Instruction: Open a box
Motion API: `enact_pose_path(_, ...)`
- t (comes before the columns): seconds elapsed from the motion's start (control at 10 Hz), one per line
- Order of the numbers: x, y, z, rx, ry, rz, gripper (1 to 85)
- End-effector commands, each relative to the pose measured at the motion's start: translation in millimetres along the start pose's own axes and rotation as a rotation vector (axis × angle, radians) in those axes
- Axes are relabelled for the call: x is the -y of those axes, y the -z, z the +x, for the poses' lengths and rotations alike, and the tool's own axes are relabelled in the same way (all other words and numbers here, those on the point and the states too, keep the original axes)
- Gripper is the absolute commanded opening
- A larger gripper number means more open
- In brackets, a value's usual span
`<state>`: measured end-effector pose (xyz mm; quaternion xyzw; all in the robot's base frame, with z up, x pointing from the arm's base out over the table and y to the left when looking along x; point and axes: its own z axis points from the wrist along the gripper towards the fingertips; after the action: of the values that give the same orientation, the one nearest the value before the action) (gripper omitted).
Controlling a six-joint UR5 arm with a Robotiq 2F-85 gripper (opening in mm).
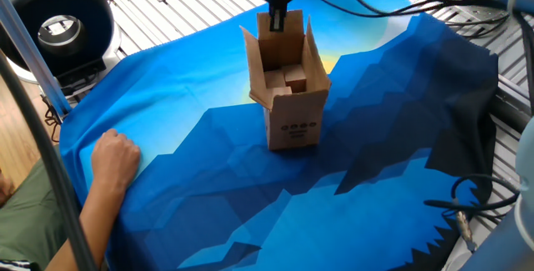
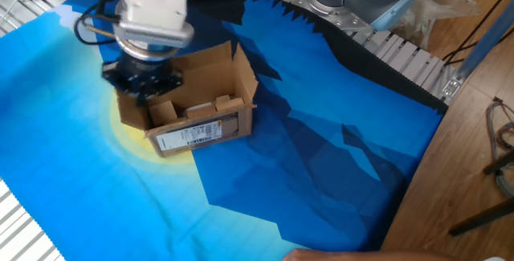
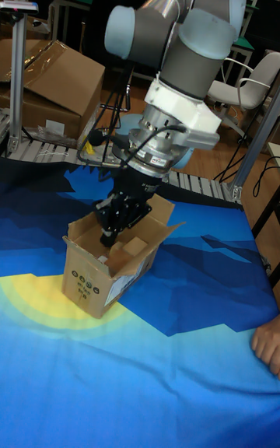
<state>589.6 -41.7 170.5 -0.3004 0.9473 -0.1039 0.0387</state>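
Note:
The box (image 1: 288, 96) is a small brown carton standing on the blue cloth (image 1: 209, 179). Its top flaps are spread upward and smaller brown pieces show inside. One side carries a white label (image 2: 189, 138), another black print (image 1: 299, 127). My gripper (image 1: 275, 19) points down at the box's far flap, fingers together, tips at the rim. In the other fixed view the gripper (image 2: 143, 87) covers the box's (image 2: 205, 104) far left corner. The tall fixed view shows the gripper (image 3: 107, 236) dipping just inside the open top of the box (image 3: 105, 277).
A person's hand (image 1: 115, 158) rests on the cloth at the near left, also visible as a hand (image 3: 267, 347) at the edge. A black round device (image 1: 54, 21) sits at the back left. Cables (image 1: 467, 204) lie at the right. A large carton (image 3: 54, 86) stands behind the table.

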Motion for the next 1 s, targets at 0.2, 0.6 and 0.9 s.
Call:
enact_pose_path(0.2, -57.9, 34.6, 10.1, -0.046, -0.489, -0.217, 1.3)
enact_pose_path(0.6, -67.8, 50.6, -6.1, 0.035, -0.633, -0.266, 1.3)
enact_pose_path(0.9, -67.3, 71.4, 1.6, 0.053, -0.644, -0.25, 1.3)
